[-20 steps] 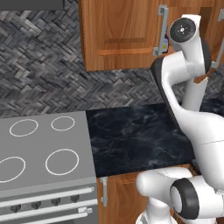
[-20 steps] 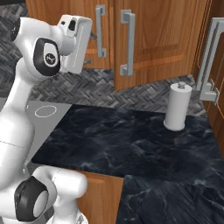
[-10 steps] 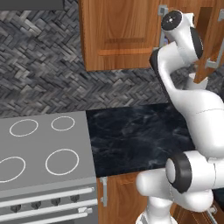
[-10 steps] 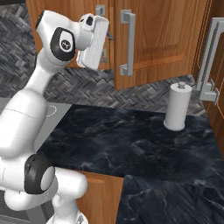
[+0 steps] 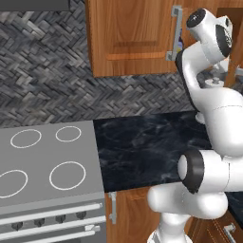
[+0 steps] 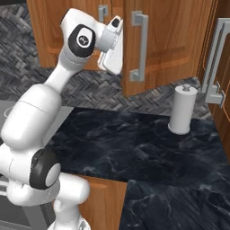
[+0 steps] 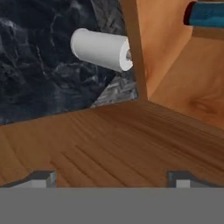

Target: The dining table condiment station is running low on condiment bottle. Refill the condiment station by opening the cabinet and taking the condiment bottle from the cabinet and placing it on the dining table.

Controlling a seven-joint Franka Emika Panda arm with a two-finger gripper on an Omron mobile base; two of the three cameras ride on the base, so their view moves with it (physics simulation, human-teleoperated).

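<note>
The cabinet (image 6: 170, 40) hangs on the wall with the right of its two panelled doors open; each has a silver bar handle. The right door also faces me from the other side. My gripper (image 6: 116, 45) is raised behind the open right door, at its inner face, just left of the right door's handle. Its fingertips (image 7: 41, 177) stand wide apart with nothing between them, so it is open, with wood grain close ahead. The condiment bottle is hidden and the dining table is out of view. I cannot tell what the blue cylinder (image 7: 205, 13) is.
A white paper towel roll (image 6: 182, 110) stands upright on the black marble counter (image 6: 134, 148) below the cabinet, also lying sideways as the roll (image 7: 100, 50) in the rolled hand view. A grey stove top (image 5: 42, 161) lies left. A tall cabinet handle (image 6: 215, 63) juts out at right.
The arm has swung right and brought the hand behind the open right door, to its inner face. The fingers stayed wide apart.
</note>
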